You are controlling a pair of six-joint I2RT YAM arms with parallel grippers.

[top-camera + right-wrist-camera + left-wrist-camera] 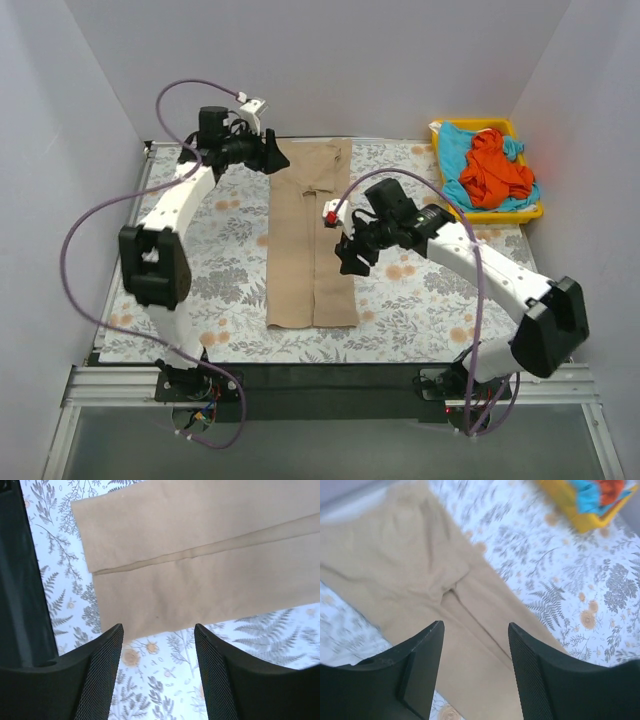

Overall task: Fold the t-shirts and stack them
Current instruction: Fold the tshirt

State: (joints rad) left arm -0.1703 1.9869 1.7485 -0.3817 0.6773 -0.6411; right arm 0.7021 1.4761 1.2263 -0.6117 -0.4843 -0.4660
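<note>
White walls box in a table spread with a flowered cloth. From above, the tan t-shirt lies along the middle of the table as a long narrow strip with both sides turned in, running from the far edge toward the near edge. The left gripper hovers at the strip's far left corner, and the right gripper sits just off its right side about halfway along. At the far right corner a yellow tray holds the orange-red t-shirt bundled on the turquoise t-shirt. The left wrist view shows that gripper's jaws standing apart with nothing between them, above tan fabric where the turned-in flaps meet. The right wrist view shows jaws likewise parted and empty, over bare cloth just beside the strip's long edge, with one short end in sight. The fabric looks light and limp, and would likely sag or unfold if lifted by a single layer. A pinch through all layers at both corners of one short end, one gripper to each, seems the surest hold.
</note>
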